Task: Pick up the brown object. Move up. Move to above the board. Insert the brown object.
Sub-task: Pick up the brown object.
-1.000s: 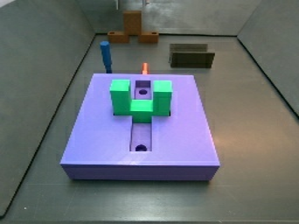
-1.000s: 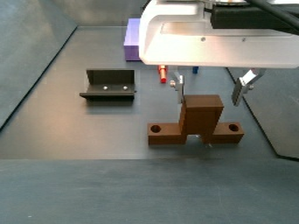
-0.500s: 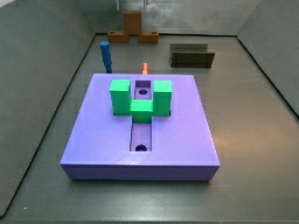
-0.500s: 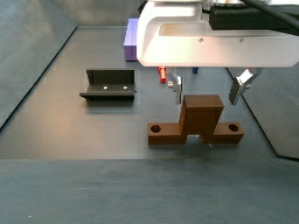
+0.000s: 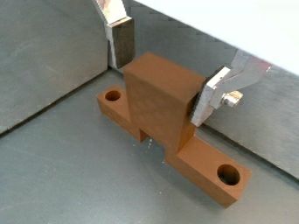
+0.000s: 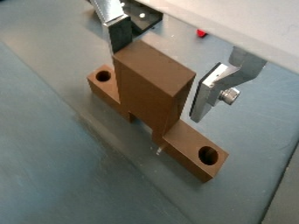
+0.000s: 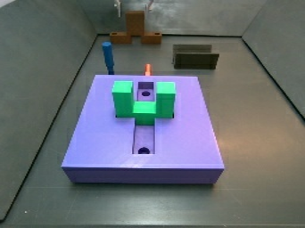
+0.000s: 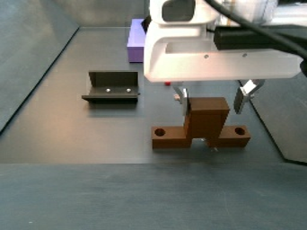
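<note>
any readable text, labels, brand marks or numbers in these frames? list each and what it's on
None readable in any view.
The brown object, board, green block and fixture are all unmarked.
The claw, open astride the brown object's upright, and its white housing carry no legible marking.

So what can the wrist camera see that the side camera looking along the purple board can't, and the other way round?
Only the wrist view shows the gripper up close, its silver fingers open on either side of the brown object's upright block, not yet closed. Only the side view shows the board, the blue peg and the fixture. Both show the brown object.
</note>
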